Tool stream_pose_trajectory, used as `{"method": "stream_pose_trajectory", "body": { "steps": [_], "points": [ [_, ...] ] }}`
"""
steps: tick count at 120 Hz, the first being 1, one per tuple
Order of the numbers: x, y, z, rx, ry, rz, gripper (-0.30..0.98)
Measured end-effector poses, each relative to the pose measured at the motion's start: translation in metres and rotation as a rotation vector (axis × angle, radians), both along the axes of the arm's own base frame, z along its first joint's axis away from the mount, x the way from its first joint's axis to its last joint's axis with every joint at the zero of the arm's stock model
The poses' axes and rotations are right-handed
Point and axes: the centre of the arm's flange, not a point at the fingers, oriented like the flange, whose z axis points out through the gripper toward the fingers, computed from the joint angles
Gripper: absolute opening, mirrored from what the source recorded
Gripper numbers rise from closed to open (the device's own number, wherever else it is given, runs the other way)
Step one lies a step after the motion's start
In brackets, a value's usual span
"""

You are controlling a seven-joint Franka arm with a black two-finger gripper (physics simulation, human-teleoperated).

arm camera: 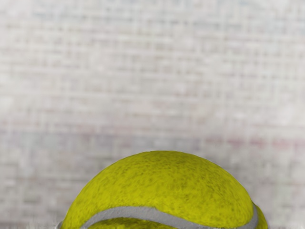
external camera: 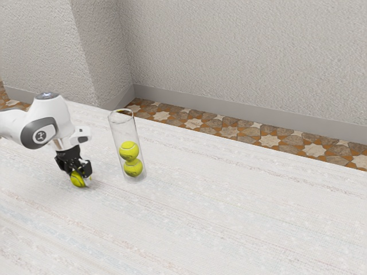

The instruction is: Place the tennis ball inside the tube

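The black end effector of a white robot arm reaches down over a yellow tennis ball near the exterior view's left side. Whether it grips the ball or merely surrounds it cannot be told. The ball sits low at the worktop, outside a clear tube and just beside it, toward the exterior view's left. Round and alike in every direction, the ball carries a pale seam that, in the wrist view, arches across its near part.

The tube stands on the worktop with its long axis running upward and its open mouth at the top; in the exterior view its outline slants, the mouth toward the view's left. Inside, an upper ball rests on a lower ball near the tube's base, with the stretch above them unfilled up to the rim.

The end effector covers part of the tennis ball in the exterior view, and the wrist view's lower edge cuts the ball off. Its contact with the worktop is hard to make out, as is the tube's transparent base. Beyond the pale, streaked worktop lie a patterned tile floor, a grey baseboard and rough, light walls.
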Motion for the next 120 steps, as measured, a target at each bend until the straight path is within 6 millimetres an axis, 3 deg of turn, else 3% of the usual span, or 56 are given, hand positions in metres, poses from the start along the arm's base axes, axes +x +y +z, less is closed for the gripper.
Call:
{"method": "stream_pose_trajectory", "body": {
  "steps": [11,22,47,62,93,120],
  "points": [
    [-0.003,0.001,0.011,0.013,-0.011,0.004,0.33],
    [-0.009,-0.006,0.046,0.023,-0.061,-0.005,0.31],
    [-0.04,-0.05,0.22,0.03,-0.251,-0.028,0.31],
    [-0.05,-0.091,0.276,0.027,-0.264,-0.06,0.31],
    [-0.044,-0.156,0.311,0.027,-0.242,-0.151,0.31],
    [-0.018,-0.187,0.303,0.014,-0.21,-0.196,0.31]
  ]
}}
